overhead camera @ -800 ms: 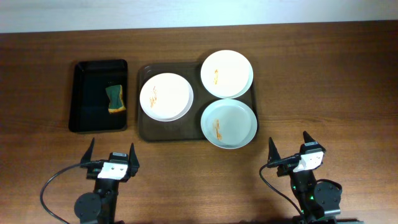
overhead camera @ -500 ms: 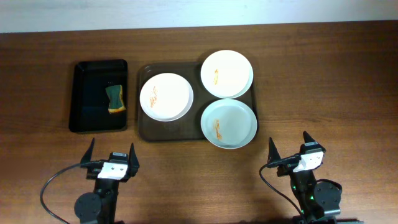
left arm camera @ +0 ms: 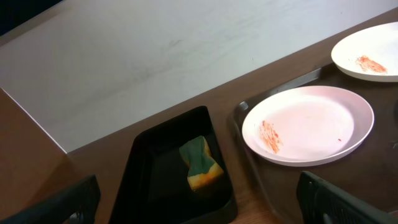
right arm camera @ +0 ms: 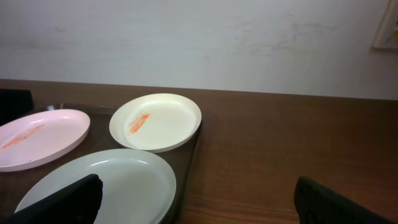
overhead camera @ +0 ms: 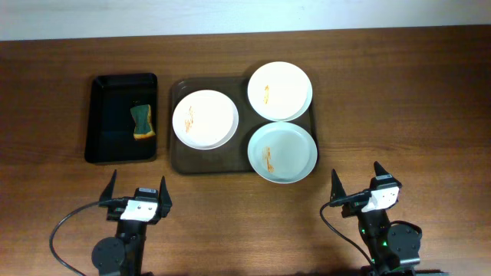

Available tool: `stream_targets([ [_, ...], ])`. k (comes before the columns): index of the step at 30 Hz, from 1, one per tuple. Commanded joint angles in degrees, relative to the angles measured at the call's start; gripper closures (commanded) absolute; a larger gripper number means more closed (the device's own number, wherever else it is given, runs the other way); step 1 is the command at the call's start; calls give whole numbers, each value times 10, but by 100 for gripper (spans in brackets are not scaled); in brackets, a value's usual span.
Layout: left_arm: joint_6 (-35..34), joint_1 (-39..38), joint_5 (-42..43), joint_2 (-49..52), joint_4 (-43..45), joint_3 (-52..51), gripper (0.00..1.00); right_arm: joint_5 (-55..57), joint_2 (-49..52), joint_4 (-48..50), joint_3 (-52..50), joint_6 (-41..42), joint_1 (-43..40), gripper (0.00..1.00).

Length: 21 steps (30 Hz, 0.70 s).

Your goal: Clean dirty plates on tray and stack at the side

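A brown wooden tabletop [overhead camera: 399, 100] carried everything. On it lay a large dark brown rectangular tray [overhead camera: 199, 162] with rounded corners, and just to its left a smaller black rectangular tray [overhead camera: 107, 115]. Three round plates sat on the brown tray, each with an orange smear: a pale pink plate [overhead camera: 205, 119] on the left, a white plate [overhead camera: 280, 90] at the far right corner, and a pale bluish-white plate [overhead camera: 281, 152] at the near right, overlapping the rim. The left claw [overhead camera: 136, 184] and the right claw [overhead camera: 356, 178] hung spread and empty at the near edge, well apart from the plates. A green-and-yellow sponge [overhead camera: 142, 123] lay in the black tray.
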Motion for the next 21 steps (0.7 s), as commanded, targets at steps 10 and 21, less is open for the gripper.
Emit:
stream_targets([
  [10, 9, 4, 10, -3, 1, -3, 1, -35, -3, 36, -3, -1, 5, 2],
  [21, -73, 3, 144, 14, 74, 66, 1, -149, 22, 81, 95, -36, 5, 2],
])
